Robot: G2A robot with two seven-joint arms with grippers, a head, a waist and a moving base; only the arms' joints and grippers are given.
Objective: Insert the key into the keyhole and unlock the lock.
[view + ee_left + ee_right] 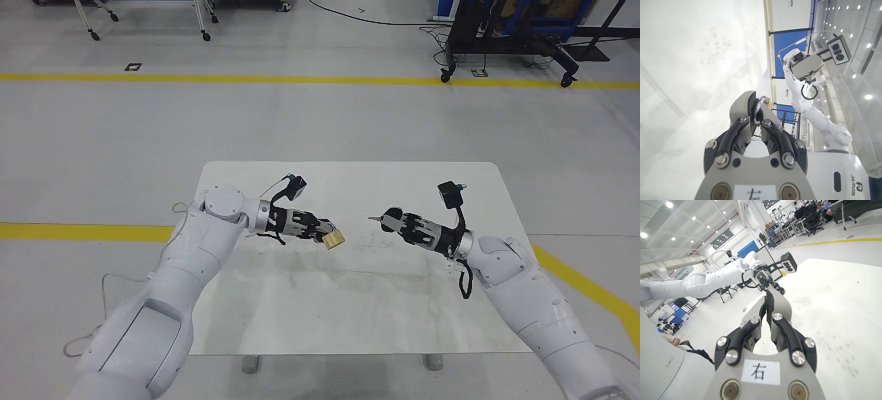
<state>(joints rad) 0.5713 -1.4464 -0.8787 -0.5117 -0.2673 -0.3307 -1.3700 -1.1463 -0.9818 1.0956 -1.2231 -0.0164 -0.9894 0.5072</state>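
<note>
Your left end effector (322,234) is clamping the lock (334,239) by its shackle (761,103) above the bench (400,300). Your right end effector (388,218) is pinching the key (374,218), near the lock but apart from it. You should be squaring the tip to the keyhole before closing in.

Above the table (440,310) middle, lock (335,239) in left end effector (324,235), key (374,217) in right end effector (386,219), facing, apart.

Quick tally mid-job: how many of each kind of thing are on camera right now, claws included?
Padlock: 1, held in the left claw
Key: 1, held in the right claw
Claws: 2
Table: 1
Total: 5
</note>
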